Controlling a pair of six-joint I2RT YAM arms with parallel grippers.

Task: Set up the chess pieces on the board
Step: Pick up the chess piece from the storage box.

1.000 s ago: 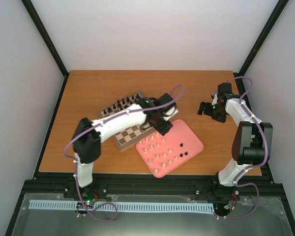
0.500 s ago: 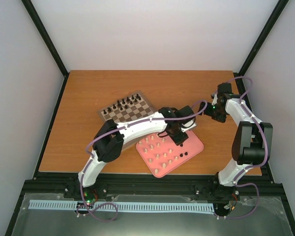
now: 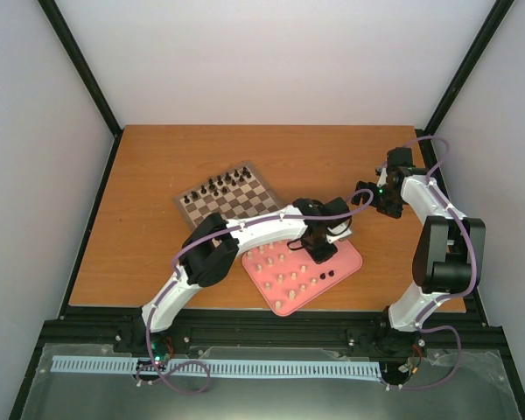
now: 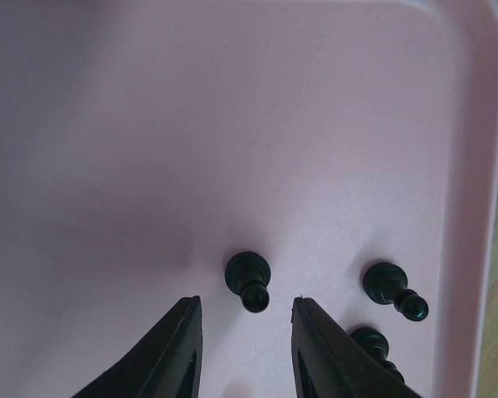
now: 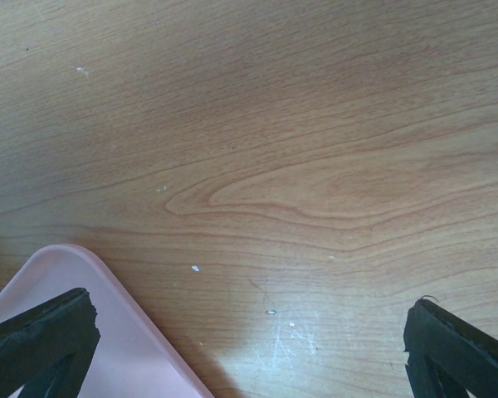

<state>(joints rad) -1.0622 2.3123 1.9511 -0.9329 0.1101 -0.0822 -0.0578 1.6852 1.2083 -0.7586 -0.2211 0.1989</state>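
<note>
Since a second ago your left arm has swung off the board and come down over the pink tray, while your right arm has kept its place.

Nearest the arm bases, at lower centre of the overhead view, the pink tray [image 3: 348, 255] lies askew on the wooden table [image 3: 140, 236]. Cream pieces [image 3: 277, 267] stand in loose rows across its left half. A few dark pieces [image 3: 324, 278] sit toward its right side.

Your left claw [image 3: 320, 252] hangs over the tray's upper middle, just above those dark ones. In the wrist view its fingers [image 4: 178, 348] are partly closed. A dark pawn [image 4: 247, 272] sits just ahead of the tips at lower centre, and its head reaches the gap between them. Neither finger touches it. Two more dark men sit at lower right of that view, close to the tray's raised rim, the lower one partly hidden behind the right finger.

Beyond the tray, left of centre, the board [image 3: 245, 203] rests at an angle, and your left arm crosses its near corner. A double row of dark chessmen [image 3: 220, 185] lines its far edge.

At right of centre, your right claw [image 3: 364, 194] hovers over bare wood near the tray's far corner. Its wrist view shows both fingers at the bottom corners of the frame, wide apart and holding nothing, with the tray's rounded corner at lower left.
</note>
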